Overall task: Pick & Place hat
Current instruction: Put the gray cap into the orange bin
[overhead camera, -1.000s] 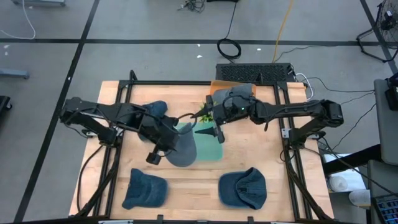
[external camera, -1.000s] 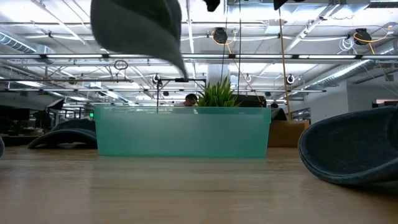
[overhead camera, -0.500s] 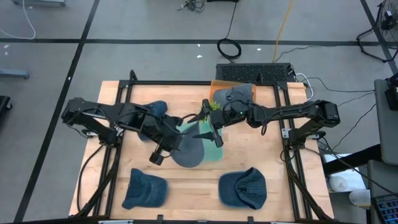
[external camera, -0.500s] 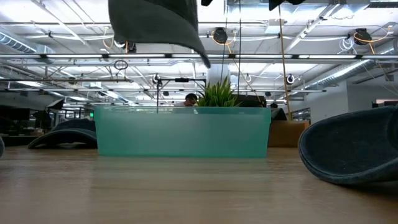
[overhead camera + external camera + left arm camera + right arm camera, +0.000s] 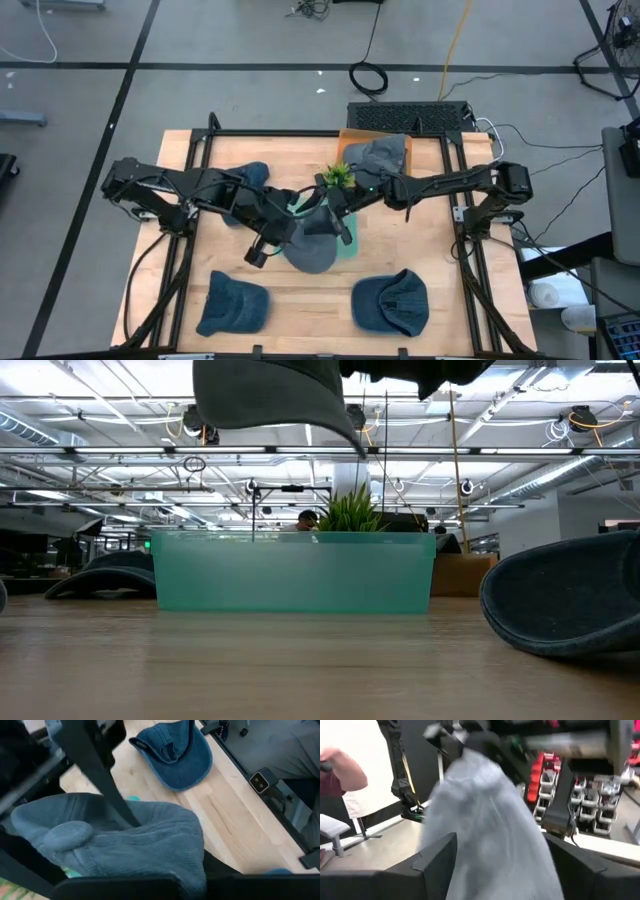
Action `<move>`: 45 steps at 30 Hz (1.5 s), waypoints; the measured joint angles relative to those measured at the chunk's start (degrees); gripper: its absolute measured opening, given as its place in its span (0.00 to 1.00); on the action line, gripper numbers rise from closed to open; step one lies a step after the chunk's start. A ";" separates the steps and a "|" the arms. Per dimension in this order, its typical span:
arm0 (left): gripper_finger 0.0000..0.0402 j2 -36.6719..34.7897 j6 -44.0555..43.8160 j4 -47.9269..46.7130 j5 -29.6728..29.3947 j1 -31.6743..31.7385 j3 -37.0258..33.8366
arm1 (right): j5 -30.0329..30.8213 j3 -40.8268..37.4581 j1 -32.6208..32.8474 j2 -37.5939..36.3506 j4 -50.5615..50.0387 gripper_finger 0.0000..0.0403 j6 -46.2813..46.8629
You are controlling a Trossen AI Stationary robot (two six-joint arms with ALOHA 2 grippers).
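Shifted toward the right tool (image 5: 340, 222), spread, the grey hat (image 5: 310, 248) hangs brim-down, pinched by left tool (image 5: 285, 232).

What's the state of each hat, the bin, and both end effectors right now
Grey hat: lifted, hanging above the bin.
Teal bin: on the table, plant behind it.
Two blue hats: lying on the table's near edge.
Left end effector: shut on the grey hat.
Right end effector: open, at the grey hat.

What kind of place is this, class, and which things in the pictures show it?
Probably an industrial robotics lab: exposed ceiling pipes, cables across a concrete floor, and red parts bins behind the wooden table.
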 joint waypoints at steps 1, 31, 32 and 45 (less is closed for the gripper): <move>0.00 0.00 -0.40 -0.30 0.00 0.01 -0.01 | 0.00 0.00 0.27 -0.04 0.33 0.65 -0.46; 0.06 -1.27 -9.17 -2.25 -9.32 0.20 0.03 | 6.44 0.05 3.91 -9.09 -8.00 0.00 -5.04; 0.08 -1.79 -9.29 -1.89 -10.04 0.27 0.05 | 8.24 0.07 4.28 -10.09 -9.24 0.00 -5.96; 0.58 -11.79 -7.82 7.53 -10.05 0.55 0.05 | 21.03 0.09 9.50 -16.87 -19.93 0.00 -11.08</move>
